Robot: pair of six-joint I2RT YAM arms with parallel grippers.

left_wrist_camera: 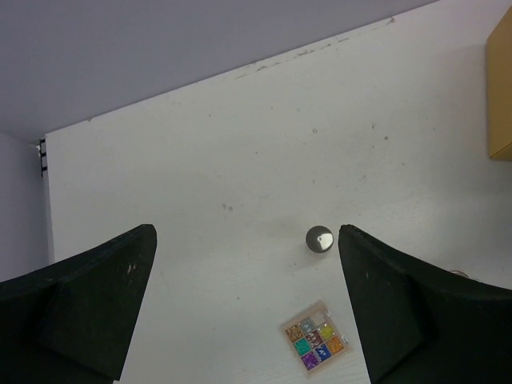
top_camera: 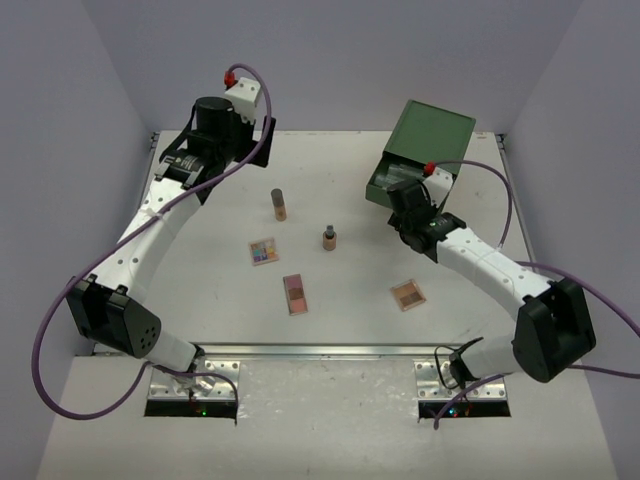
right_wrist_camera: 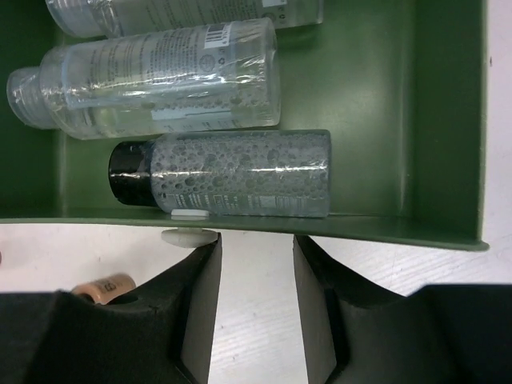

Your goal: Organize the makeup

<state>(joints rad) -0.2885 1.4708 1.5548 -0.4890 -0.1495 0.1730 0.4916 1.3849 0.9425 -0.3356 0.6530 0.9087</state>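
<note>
Top external view: loose makeup sits mid-frame on the white surface (top_camera: pixel 350 325): a tall tube (top_camera: pixel 279 204), a short tube (top_camera: pixel 329 237), a multicolour palette (top_camera: pixel 264 250) and two pink-brown palettes (top_camera: pixel 295 293) (top_camera: pixel 407 294) lower down. At upper left, the left tool (left_wrist_camera: pixel 246 264) has its fingers wide apart, gripping nothing. At upper right, the right tool (right_wrist_camera: pixel 256 264) stands slightly apart and empty just outside the green drawer (right_wrist_camera: pixel 448 120), where clear bottles (right_wrist_camera: pixel 216 172) lie on their sides.

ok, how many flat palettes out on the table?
3. Multicolour palette left of centre; pink-brown palette just below-right of it in the top view; tan palette further right. Any inside the green box would be hidden.
</note>
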